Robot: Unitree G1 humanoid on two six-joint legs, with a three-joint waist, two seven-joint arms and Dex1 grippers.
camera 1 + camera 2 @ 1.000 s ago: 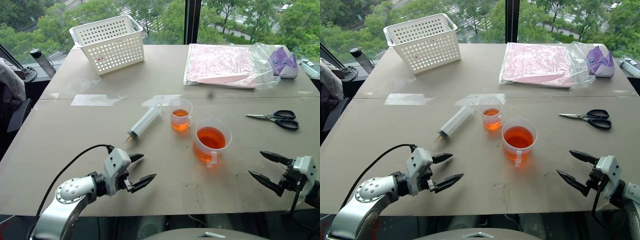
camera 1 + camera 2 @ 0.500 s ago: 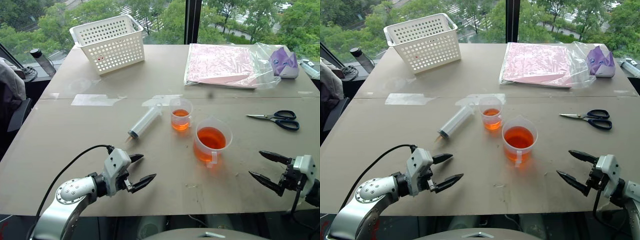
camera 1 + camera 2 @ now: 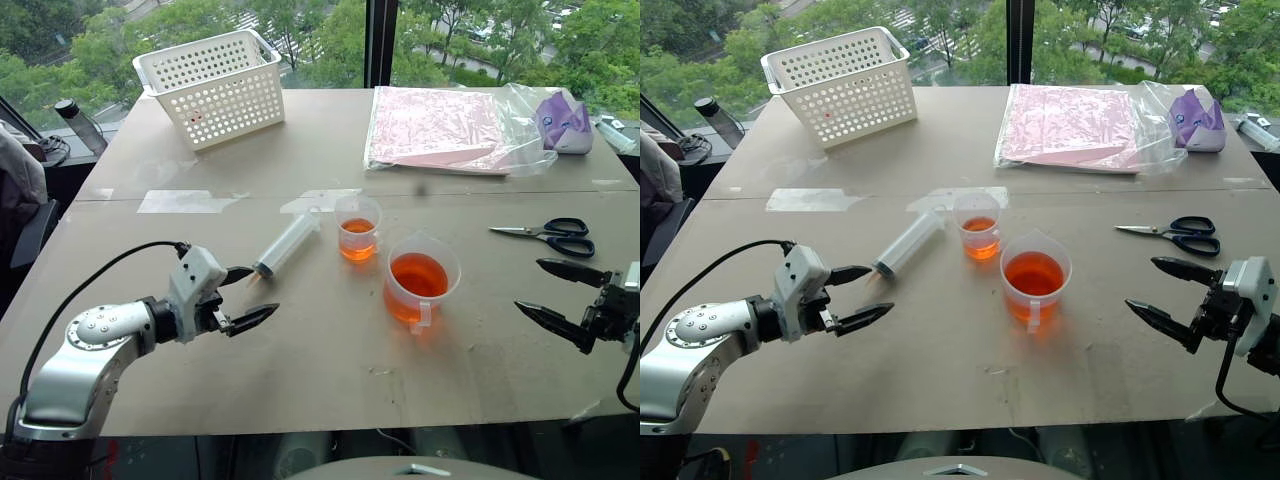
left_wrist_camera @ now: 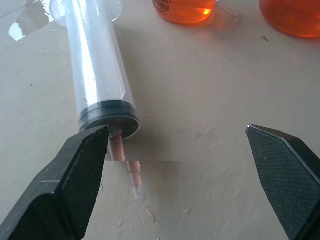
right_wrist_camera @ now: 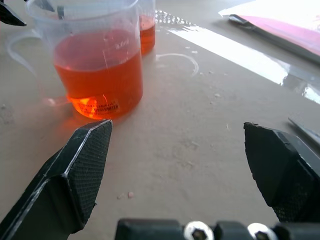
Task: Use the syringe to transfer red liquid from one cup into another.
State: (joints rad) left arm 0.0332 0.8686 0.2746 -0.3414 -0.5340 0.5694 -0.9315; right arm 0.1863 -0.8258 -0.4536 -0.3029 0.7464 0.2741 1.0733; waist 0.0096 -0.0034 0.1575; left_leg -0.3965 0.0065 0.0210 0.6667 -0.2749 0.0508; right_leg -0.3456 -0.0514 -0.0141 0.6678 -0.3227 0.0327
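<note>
Both arms have come up and outward since a second ago; left gripper (image 3: 243,296) now sits just short of the syringe tip, right gripper (image 3: 555,294) has risen toward the scissors side.

Head view: beige worktop (image 3: 300,370) with a seam across, windows and trees behind. White perforated basket (image 3: 213,87) at far left, pink sheets in a clear bag (image 3: 440,128) at far right, purple pouch (image 3: 562,123) beside it. Black-handled scissors (image 3: 550,236) lie near my right fingers. Syringe (image 3: 287,243) lies flat and angled, tip toward me. Smaller cup (image 3: 359,227) is just beside its far end; larger handled cup (image 3: 421,283) is nearer me, both holding red liquid (image 3: 418,275). Nothing sits between my left fingers and the syringe.

Left wrist view: left fingers (image 4: 75,185) spread wide, gripping nothing. Syringe's black seal and orange tip sit right by one finger; can't tell if touching.

Right wrist view: right fingers (image 5: 70,175) spread wide, empty, over bare worktop. Larger cup stands ahead, apart from them, smaller cup behind it.
</note>
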